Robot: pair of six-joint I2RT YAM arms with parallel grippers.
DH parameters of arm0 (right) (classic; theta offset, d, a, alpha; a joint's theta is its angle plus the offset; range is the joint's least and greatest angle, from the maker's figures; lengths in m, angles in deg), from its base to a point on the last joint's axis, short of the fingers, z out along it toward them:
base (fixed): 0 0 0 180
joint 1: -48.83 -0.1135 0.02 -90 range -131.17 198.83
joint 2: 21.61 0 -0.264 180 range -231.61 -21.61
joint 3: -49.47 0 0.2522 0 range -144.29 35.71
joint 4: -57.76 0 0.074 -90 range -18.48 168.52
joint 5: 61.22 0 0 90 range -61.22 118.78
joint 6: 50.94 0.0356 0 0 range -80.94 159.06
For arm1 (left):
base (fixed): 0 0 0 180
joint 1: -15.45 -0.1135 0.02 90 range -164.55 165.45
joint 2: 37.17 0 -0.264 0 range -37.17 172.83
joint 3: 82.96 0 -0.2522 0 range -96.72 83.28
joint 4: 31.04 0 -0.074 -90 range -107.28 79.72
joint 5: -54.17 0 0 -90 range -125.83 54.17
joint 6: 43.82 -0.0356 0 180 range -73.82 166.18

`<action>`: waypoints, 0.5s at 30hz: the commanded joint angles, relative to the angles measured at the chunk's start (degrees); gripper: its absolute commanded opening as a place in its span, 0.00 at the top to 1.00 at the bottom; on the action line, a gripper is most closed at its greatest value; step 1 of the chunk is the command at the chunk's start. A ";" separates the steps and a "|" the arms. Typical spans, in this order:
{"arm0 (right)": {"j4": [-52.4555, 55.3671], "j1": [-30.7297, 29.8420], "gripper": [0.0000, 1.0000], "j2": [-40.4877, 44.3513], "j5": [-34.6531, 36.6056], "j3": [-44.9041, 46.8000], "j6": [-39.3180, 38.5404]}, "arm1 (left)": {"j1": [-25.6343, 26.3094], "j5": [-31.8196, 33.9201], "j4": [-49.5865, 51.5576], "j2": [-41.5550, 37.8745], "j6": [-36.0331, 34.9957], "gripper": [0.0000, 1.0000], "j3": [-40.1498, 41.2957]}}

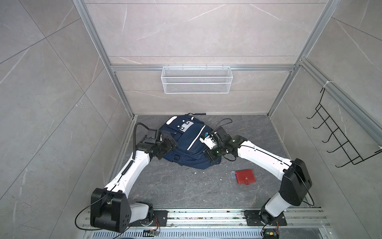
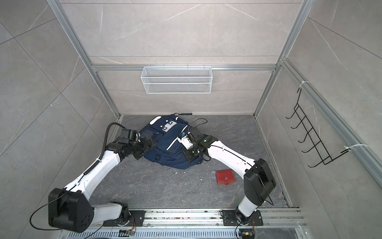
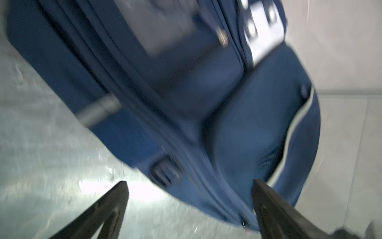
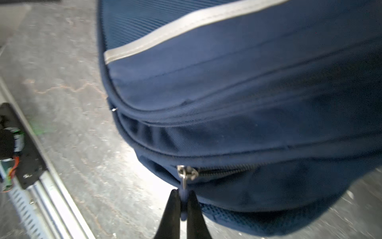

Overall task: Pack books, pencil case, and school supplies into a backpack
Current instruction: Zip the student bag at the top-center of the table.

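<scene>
Left gripper (image 3: 190, 182): jaws spread wide, nothing between them; poised just off the left flank of the backpack (image 1: 179, 151).
Right gripper (image 4: 183, 191): pinched tight on the fabric tab of a zipper pull (image 4: 187, 172) at the bag's near right corner.
Left arm (image 1: 132, 165): stretched low from the front rail (image 1: 206, 217), forearm angled inward, wrist bent toward the bag.
Right arm (image 1: 262, 157): elbow raised, forearm sloping down and inward.
Backpack: flat on the grey floor (image 1: 186, 190), mid-rear, between both wrists.
Red case (image 1: 245, 176): on the floor beside the right forearm, apart from the bag.
Clear plastic piece (image 1: 233, 174): just beside the red case's left edge.
</scene>
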 commanded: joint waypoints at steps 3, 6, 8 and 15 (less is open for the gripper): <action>-5.72 -3.44 1.00 -1.59 -6.61 -3.74 0.91 | 5.17 1.38 -1.54 -7.46 8.38 0.10 6.47; -7.25 -4.67 1.00 -2.40 -8.41 -4.11 1.43 | 5.21 -0.56 -10.74 -7.88 14.71 0.09 11.08; -7.80 -5.40 1.00 -2.70 -9.33 -4.27 1.55 | 5.21 -1.48 -14.64 -5.72 16.46 0.10 11.64; -9.09 -7.36 1.00 -5.28 -11.43 -6.41 2.66 | 5.48 -3.54 -23.88 -0.37 20.64 0.44 13.48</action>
